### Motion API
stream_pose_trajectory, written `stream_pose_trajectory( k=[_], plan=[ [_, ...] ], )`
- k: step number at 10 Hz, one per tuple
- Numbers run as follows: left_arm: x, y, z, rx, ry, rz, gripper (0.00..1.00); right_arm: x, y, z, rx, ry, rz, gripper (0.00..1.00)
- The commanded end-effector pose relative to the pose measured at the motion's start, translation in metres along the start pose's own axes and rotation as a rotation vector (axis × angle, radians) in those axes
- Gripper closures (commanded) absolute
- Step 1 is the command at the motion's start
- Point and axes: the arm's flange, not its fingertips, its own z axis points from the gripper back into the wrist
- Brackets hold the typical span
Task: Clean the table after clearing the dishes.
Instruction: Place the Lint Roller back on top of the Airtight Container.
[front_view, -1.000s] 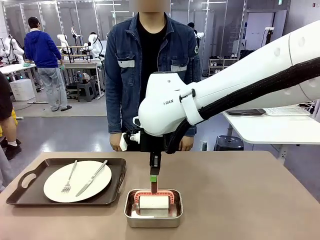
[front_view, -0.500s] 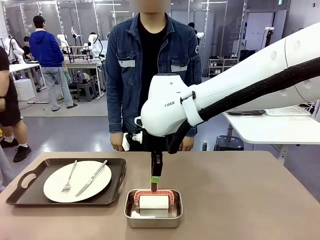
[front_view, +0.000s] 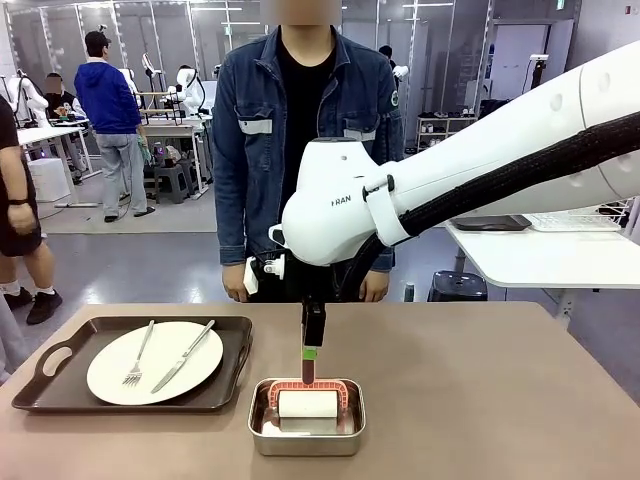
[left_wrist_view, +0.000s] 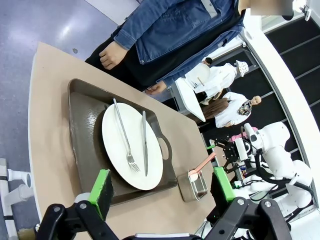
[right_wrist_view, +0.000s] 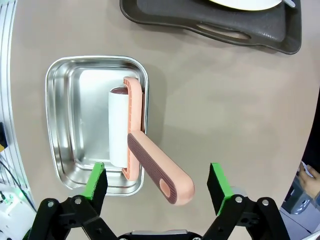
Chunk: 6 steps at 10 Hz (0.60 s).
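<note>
Since the table (front_view: 480, 400) is stiff and fixed, we judge there's nothing on it to grip; the cleaning goes via the roller (front_view: 307, 404), lying in the steel pan (front_view: 305, 445) at the table's near edge, approx. centre. The roller looks light, and its ribbed pink handle (right_wrist_view: 160, 167) looks stiff & grippy: best hold is mid-handle. R gripper (right_wrist_view: 156, 182) hovers over that handle, jaws spread wide, pads clear of it both sides, holding nothing. L gripper (left_wrist_view: 162, 186) is likewise wide open & empty. Dishes sit left of the pan: plate (front_view: 155, 362) prob. fragile & slick, fork (front_view: 138, 355) & knife (front_view: 185, 357) loose on it, so we'd lift by the tray (front_view: 235, 372) handles. Count: 1 each.
</note>
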Motion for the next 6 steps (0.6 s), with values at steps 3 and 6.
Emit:
stream_pose_trajectory(
  k=[3,6],
  plan=[
    [-0.0003,0.0003,0.003,-0.012,-0.004,-0.017,0.0,0.0,0.0,0.0,0.0,0.0,0.0,0.0],
    [-0.0003,0.0003,0.003,-0.012,-0.004,-0.017,0.0,0.0,0.0,0.0,0.0,0.0,0.0,0.0]
  ],
)
